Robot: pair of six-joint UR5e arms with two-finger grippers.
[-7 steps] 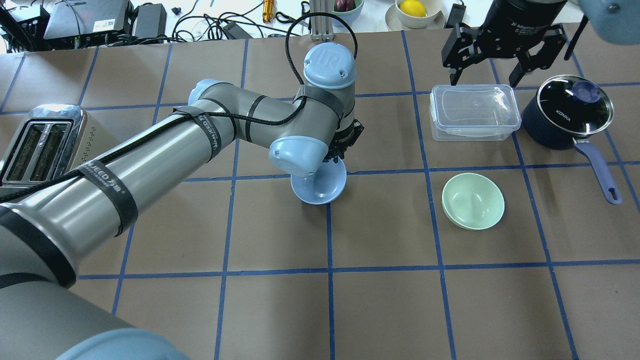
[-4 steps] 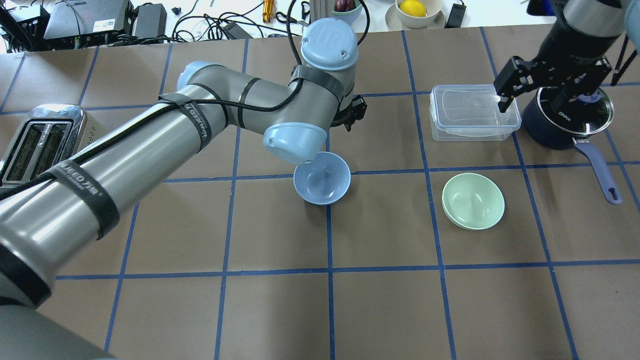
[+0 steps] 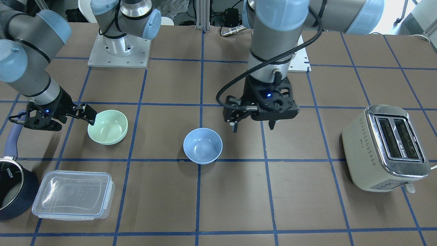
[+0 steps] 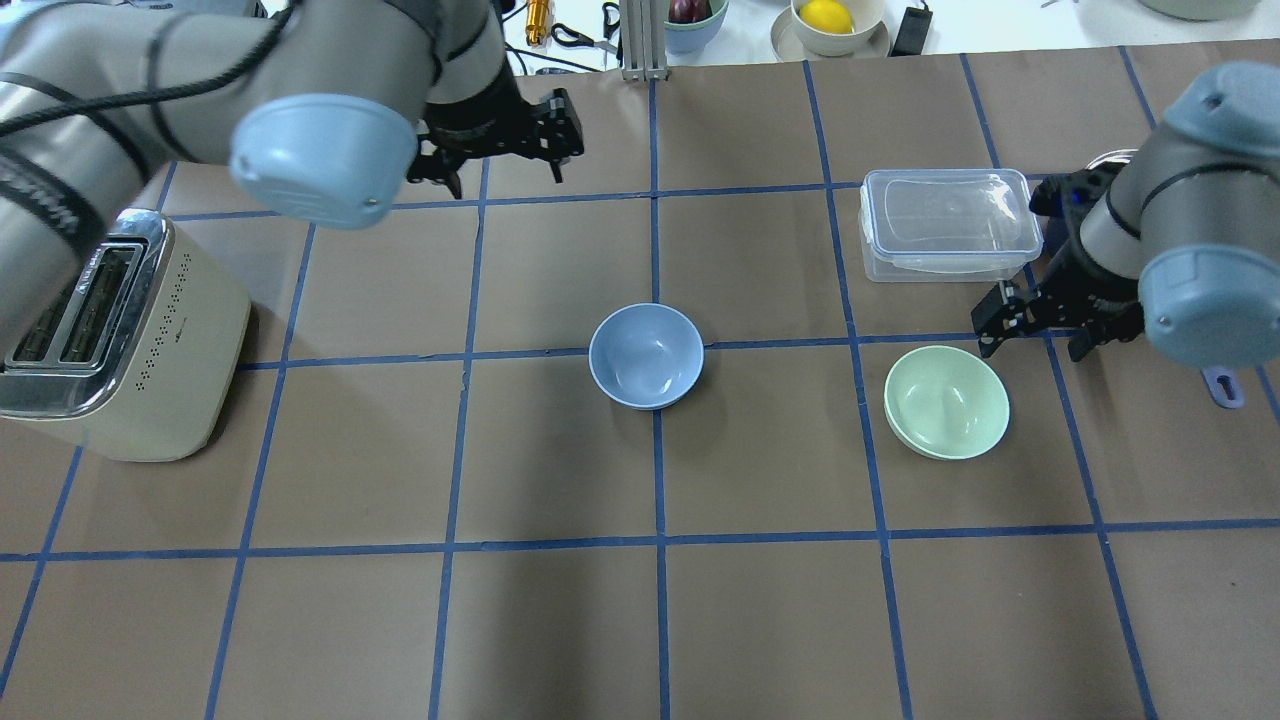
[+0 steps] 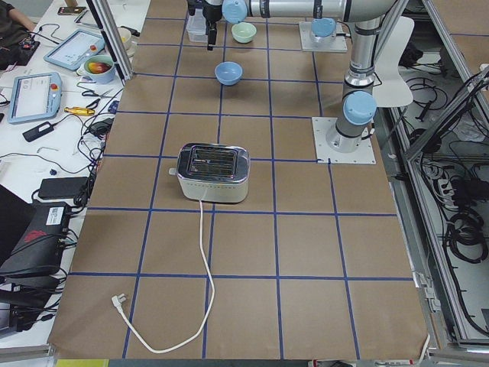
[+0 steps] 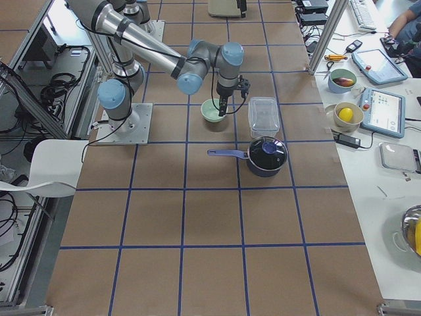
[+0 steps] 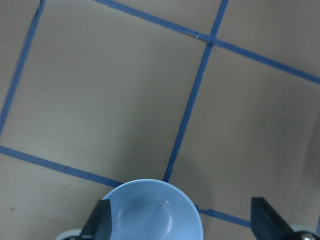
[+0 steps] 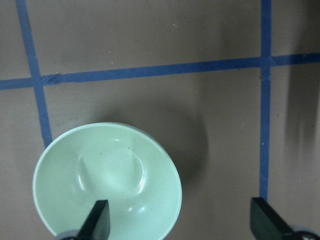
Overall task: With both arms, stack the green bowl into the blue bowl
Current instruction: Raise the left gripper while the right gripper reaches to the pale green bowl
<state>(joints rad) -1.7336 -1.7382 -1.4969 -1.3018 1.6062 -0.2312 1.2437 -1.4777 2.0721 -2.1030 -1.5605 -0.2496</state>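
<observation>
**Operator:** Where are the two bowls?

**Spotter:** Your green bowl (image 4: 946, 402) sits open side up on the counter (image 4: 560, 620), in the robot's right half. It is a smooth, glossy, round thing with a soft raised bump in its bottom. Your blue bowl (image 4: 646, 356) stands well apart from it near the middle, on a crossing of the blue tape lines. It has the same plain glossy finish and is also open side up.

**Operator:** And the grippers?

**Spotter:** You can see the right gripper (image 4: 1030, 348) with its black fingers spread wide, holding nothing. In its wrist view one fingertip (image 8: 100, 220) hangs over the inside of the green bowl near the rim, and the other is well outside it. I cannot tell you whether it touches the bowl. The left gripper (image 3: 252, 128) is spread wide too and holds nothing. It hangs above the counter, apart from the blue bowl, on the bowl's toaster side. Its wrist view shows the blue bowl low between the fingers, closer to one of them.

**Operator:** What else is on there?

**Spotter:** You have brown paper marked into squares with blue tape. A boxy cream toaster (image 4: 130, 330) with a shiny chrome top and two slots stands at the robot's left end. A clear plastic box (image 4: 947, 222) with rounded corners and a lid lies beyond the green bowl. Just beside the box is a dark navy saucepan (image 3: 24, 198) with a glass lid.
</observation>
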